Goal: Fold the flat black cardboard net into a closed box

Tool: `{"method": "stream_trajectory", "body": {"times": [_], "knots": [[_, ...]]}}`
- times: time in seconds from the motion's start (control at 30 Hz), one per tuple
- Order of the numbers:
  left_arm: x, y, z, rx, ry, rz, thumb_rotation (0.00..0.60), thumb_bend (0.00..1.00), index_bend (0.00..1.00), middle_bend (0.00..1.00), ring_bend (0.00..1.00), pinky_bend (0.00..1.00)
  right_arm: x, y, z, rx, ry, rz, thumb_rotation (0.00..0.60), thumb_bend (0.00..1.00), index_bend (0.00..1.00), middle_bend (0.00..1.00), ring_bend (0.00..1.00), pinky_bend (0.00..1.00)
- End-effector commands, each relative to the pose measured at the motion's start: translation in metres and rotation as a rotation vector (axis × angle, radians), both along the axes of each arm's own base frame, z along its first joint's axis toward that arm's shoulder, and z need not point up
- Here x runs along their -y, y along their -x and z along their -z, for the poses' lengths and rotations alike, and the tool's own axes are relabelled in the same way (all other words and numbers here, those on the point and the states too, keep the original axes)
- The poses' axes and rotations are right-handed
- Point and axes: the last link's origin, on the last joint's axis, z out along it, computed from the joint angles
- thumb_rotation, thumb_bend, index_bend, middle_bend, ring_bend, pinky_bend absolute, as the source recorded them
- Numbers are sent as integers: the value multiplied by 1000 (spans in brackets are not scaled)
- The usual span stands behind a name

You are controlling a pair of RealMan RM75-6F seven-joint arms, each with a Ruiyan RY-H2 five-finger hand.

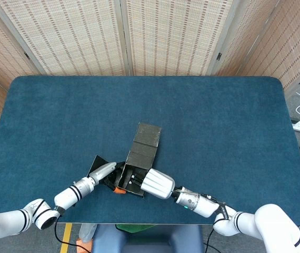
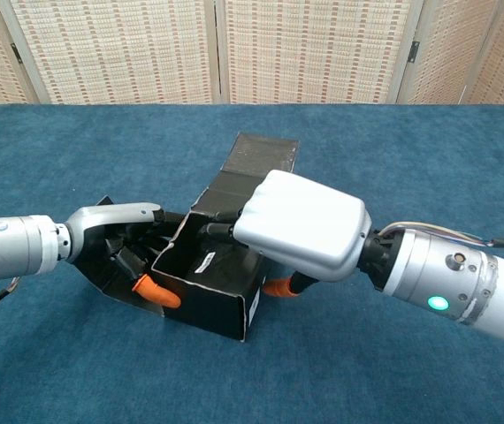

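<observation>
On blue felt table [image 1: 202,121] — wicker screens [image 1: 171,31] behind

Bright, even room light falls from overhead, and nothing throws a hard shadow. A soft highlight sits on the white shell of the right hand [image 2: 301,225], and a thinner gleam runs along the back of the left hand [image 2: 115,221]. Under and between the fingers [image 2: 146,287] the black cardboard box [image 2: 208,283] swallows detail into near-solid dark. Both views are sharp, without motion blur. In the chest view the nearest forearm looms large and slightly stretched toward the frame edge.
</observation>
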Motion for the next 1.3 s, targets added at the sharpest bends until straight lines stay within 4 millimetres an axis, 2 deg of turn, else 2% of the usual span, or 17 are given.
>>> {"method": "stream_trajectory", "body": {"times": [0.03,0.27,0.53,0.63,0.73,0.8,1.03,1.2,1.3], "knots": [[0,1,1,5,-10,-8,600,187,363,369,497,686,0,1,-2,2,2,4,600,121,319,393,858,990],[0,0,2,7,-22,-12,600,194,386,387,500,686,-2,2,-3,-7,-2,9,600,120,319,395,858,990],[1,0,2,3,-19,-18,600,195,386,384,501,686,-5,8,5,-99,-11,-13,600,122,329,418,858,991],[0,0,1,8,-18,-30,600,195,385,384,500,686,-7,12,5,-136,-18,-20,600,125,394,464,862,999],[-1,0,0,11,-18,-36,600,195,385,384,501,686,-7,12,4,-146,-24,-26,600,135,502,536,874,1000],[-1,0,0,12,-17,-36,600,195,385,382,500,686,-7,13,4,-154,-26,-24,600,163,575,600,881,1000],[-1,1,-1,13,-13,-42,600,195,384,379,500,686,-6,10,3,-151,-39,-21,600,248,739,756,896,1000],[-1,3,-1,12,-15,-48,600,195,384,380,501,687,-3,6,-1,-136,-32,-20,600,314,896,933,907,1000],[-2,3,-2,13,-18,-48,600,194,384,380,500,687,-1,5,-3,-133,-28,-18,600,325,962,996,912,1000]]}}
